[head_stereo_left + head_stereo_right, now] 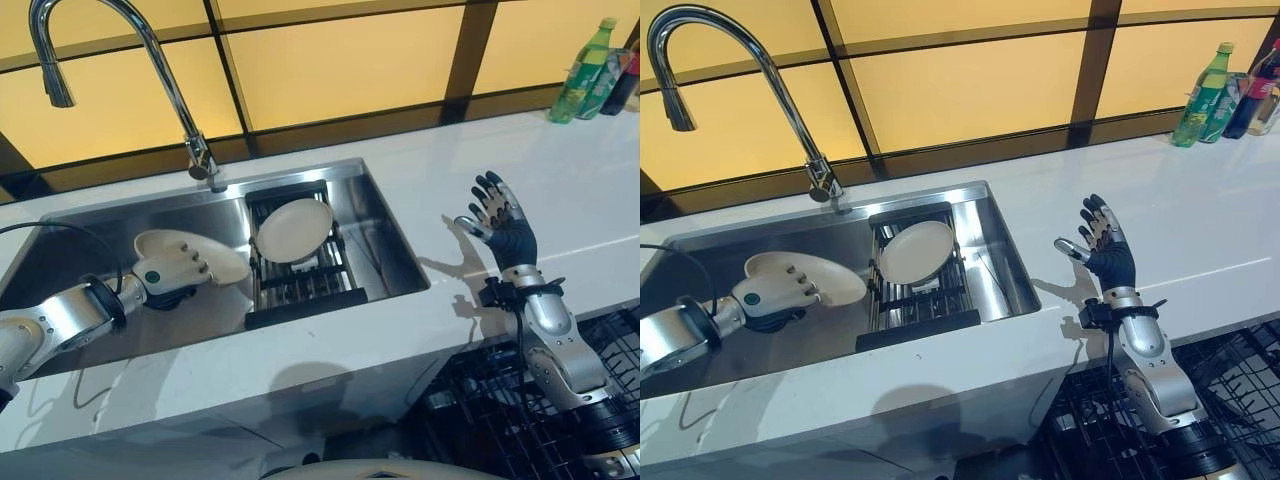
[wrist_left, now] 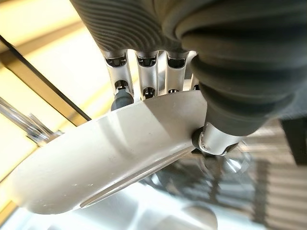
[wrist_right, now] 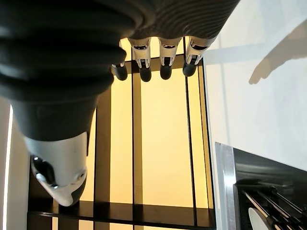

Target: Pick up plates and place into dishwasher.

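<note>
Held plate: cream shallow ceramic plate (image 1: 200, 256) over the steel sink (image 1: 385, 250), pinched at its rim by the left hand (image 1: 172, 272).
Route: black wire dishwasher rack (image 1: 480, 420) lies near-right.
Right hand (image 1: 503, 222): spread, empty, above the white surface (image 1: 590, 190).
Waiting: round cream plate (image 1: 293, 230) in the black sink rack (image 1: 300, 290).

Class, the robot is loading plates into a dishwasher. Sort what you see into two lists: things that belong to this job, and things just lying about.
Belongs to the job:
- plate pinched in the left robot hand
- second plate leaning in the sink rack
- dishwasher rack, lower right
- right robot hand, open above the counter

Just lying about:
- bottles
- tap
</note>
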Controlling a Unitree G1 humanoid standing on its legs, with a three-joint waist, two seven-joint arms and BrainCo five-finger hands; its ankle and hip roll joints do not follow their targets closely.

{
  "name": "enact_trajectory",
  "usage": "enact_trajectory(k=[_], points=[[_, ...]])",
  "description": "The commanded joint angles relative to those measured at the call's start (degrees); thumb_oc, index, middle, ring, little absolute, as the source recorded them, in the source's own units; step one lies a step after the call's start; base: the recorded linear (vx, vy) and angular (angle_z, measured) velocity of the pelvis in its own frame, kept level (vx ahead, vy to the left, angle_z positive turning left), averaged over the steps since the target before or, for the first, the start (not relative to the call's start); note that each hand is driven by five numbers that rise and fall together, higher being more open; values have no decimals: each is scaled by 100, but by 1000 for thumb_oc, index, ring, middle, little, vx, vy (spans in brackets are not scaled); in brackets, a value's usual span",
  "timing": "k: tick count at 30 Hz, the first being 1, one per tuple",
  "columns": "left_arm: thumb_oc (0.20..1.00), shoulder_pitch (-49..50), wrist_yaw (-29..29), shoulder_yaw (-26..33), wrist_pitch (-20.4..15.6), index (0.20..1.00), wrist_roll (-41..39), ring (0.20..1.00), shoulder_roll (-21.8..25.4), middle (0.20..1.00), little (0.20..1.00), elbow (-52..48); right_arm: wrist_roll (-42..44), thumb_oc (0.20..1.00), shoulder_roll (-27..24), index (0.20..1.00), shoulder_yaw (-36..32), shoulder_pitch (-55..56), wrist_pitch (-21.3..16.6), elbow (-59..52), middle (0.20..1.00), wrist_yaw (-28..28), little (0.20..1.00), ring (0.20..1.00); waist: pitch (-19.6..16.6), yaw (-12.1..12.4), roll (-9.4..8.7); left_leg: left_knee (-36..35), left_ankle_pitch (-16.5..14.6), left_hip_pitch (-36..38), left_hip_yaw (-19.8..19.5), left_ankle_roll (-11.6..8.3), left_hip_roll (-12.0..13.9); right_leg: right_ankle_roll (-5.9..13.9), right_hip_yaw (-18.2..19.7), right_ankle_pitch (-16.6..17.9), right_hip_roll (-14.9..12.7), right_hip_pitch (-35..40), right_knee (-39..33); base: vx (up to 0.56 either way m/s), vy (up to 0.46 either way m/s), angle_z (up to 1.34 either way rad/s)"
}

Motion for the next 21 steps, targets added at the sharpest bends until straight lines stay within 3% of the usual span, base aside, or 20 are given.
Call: enact_trajectory(k=[1, 5, 9, 14, 21], points=[[200, -271, 1223, 970, 551, 200, -626, 200, 73, 200, 200, 113, -110, 1000, -209, 1000, -199, -219, -333, -349, 1000, 80, 1000, 1000, -297, 235, -45, 87, -579, 189, 77, -148, 217, 423, -34, 226, -361, -451, 31, -32, -11, 3], [200, -232, 1628, 1244, 331, 200, -952, 200, -302, 200, 200, -159, -361, 1000, -123, 1000, -246, -288, -424, -475, 1000, 191, 1000, 1000, -354, 274, -102, 67, -589, 189, 36, -152, 217, 414, -53, 201, -350, -439, 28, -4, -8, 0], [200, -433, 1452, 1188, -62, 200, -1423, 200, -663, 200, 200, -465, -750, 1000, -101, 1000, -165, -545, -486, -599, 1000, 499, 1000, 1000, -431, 305, -155, 52, -600, 186, 19, -158, 221, 404, -73, 176, -331, -432, 23, -17, -24, 2], [200, -687, 823, 1022, -222, 200, -2266, 200, -896, 200, 200, -793, -1155, 1000, -320, 1000, 18, -831, -577, -890, 1000, 964, 1000, 1000, -490, 314, -201, 51, -601, 180, 13, -163, 230, 394, -48, 165, -293, -441, 20, -6, -6, 0], [200, -1315, -733, 574, -480, 200, -3827, 200, -1264, 200, 200, -1319, -1766, 1000, -679, 1000, 354, -1551, -630, -1305, 1000, 1296, 1000, 1000, -512, 345, -273, 58, -611, 205, -4, -177, 251, 360, -24, 145, -229, -405, 19, -36, -36, 0]])
